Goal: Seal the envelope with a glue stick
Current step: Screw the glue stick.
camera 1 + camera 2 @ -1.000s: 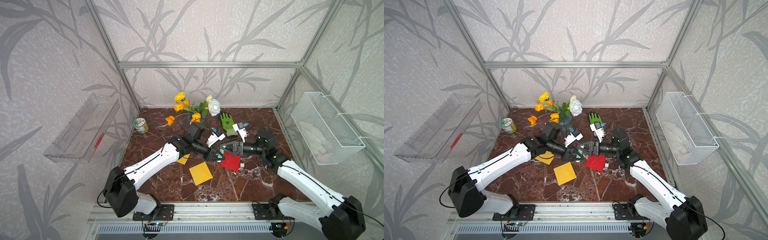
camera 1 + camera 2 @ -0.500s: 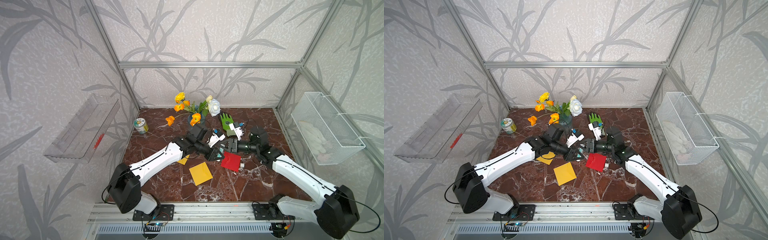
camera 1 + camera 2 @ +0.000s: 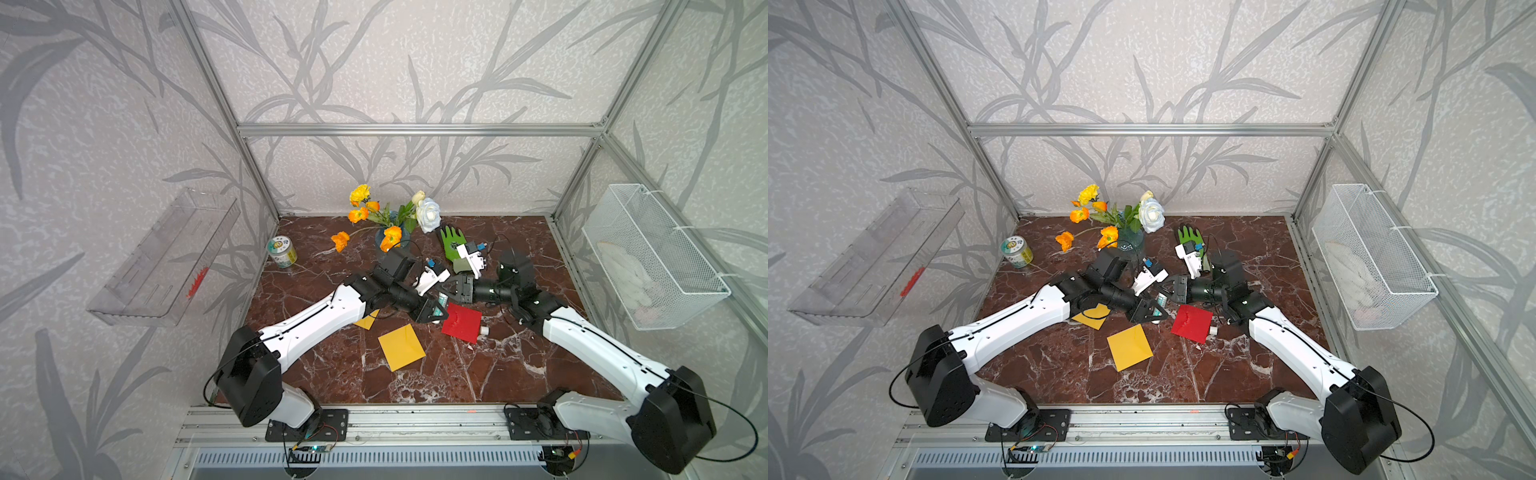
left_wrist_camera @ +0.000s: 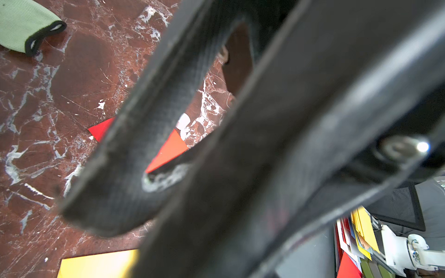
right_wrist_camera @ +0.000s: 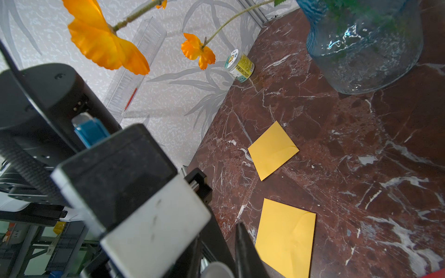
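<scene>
In both top views, the left pincer clenches the glue stick (image 3: 443,297) above the surface (image 3: 498,374); the right pincer's grip is unclear. Left wrist: red envelope (image 4: 168,149), white cap (image 4: 183,120) beside. Right wrist: yellow envelopes (image 5: 285,238). Gluing seems unstarted.

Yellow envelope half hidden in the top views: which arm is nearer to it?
Left. The left arm passes over the yellow envelope; the right arm is beyond the red envelope.

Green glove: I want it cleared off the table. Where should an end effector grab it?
Probably the black-hemmed cuff, approached from the front: the green glove lies flat, fingers toward the back wall, and its cuff opening gapes, giving a lip to pinch.
</scene>
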`<state>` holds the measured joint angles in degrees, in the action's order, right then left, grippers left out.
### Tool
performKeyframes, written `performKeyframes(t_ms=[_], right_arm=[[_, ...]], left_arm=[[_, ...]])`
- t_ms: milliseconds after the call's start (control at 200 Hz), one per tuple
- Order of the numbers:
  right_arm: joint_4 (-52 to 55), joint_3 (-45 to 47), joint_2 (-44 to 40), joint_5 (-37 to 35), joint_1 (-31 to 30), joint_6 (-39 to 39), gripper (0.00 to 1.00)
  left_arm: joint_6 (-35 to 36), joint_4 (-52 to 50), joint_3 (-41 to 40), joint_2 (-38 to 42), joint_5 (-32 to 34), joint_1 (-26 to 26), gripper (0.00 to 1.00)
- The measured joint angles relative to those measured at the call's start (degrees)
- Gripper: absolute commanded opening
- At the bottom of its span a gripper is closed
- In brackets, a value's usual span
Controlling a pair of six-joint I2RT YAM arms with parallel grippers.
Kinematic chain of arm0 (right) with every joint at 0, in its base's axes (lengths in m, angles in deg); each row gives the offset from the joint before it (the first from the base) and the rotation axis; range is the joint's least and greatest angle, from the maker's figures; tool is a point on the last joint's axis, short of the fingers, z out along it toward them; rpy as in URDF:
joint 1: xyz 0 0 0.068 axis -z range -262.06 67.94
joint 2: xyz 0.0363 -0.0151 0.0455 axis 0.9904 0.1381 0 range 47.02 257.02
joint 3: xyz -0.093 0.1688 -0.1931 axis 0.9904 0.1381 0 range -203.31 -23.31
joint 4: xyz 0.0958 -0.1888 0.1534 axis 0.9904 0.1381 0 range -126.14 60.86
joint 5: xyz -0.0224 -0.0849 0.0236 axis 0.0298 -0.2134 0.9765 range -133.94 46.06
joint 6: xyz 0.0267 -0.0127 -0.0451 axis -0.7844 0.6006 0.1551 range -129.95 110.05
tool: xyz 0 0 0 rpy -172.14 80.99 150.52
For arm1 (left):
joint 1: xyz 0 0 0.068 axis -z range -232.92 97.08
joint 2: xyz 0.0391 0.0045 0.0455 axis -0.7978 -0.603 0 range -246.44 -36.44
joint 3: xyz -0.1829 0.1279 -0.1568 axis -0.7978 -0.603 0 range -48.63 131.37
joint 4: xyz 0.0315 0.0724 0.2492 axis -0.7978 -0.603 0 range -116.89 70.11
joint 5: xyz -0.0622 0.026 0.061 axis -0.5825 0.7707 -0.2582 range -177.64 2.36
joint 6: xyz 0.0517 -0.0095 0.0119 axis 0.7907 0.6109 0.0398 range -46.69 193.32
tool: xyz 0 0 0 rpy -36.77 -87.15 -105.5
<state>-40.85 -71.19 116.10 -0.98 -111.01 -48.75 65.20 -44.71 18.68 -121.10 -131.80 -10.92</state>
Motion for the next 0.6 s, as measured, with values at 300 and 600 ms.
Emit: performKeyframes(t_ms=[300,600], right_arm=[[-7.8,4.7,-4.1,9.1,0.5,1.4,0.16],[-22.1,6.4,-9.6,20.0,-0.4,-2.1,0.22]], left_arm=[[1.6,-2.1,0.0,1.3,-9.5,-0.2,0.11],[2.2,-1.4,-0.8,8.7,-20.8,0.2,0.12]])
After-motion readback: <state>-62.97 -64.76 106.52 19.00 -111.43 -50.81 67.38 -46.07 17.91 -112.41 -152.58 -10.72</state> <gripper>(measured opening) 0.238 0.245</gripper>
